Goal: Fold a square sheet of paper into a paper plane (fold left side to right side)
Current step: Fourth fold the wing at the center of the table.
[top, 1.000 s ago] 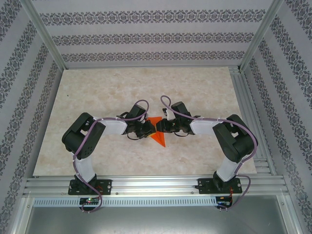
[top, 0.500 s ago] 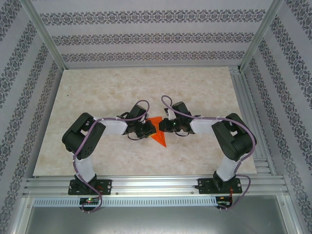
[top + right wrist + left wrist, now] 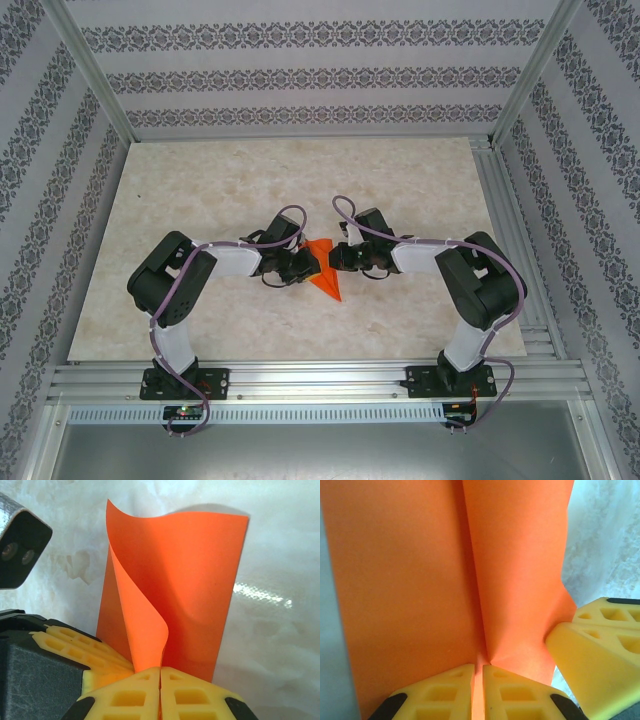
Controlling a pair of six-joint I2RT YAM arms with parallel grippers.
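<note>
Both arms meet over the middle of the tabletop [image 3: 200,190], a little nearer its near edge than its far one, with the square sheet of paper [image 3: 322,270] caught between them; the left gripper [image 3: 303,265] and the right gripper [image 3: 338,260] face each other, just beside one another.

In the left wrist view the left gripper [image 3: 479,672] has its jaws nearly together on the bottom edge of the orange sheet [image 3: 410,580], where a soft ridge runs up the paper; the right gripper's yellow fingers [image 3: 600,650] press in at the paper's right side.

In the right wrist view the right gripper [image 3: 160,672] is likewise clamped thin on the sheet [image 3: 200,580], one flap of which curls over in a loose, uncreased roll.

The left-to-right fold appears to be in hand but not set; the paper is bowed, not flat.

The next move likely calls for the left-held side to be carried across onto the right, the edges matched; then the sheet laid on the tabletop and pressed along the bend, without tearing at the pinch points.
</note>
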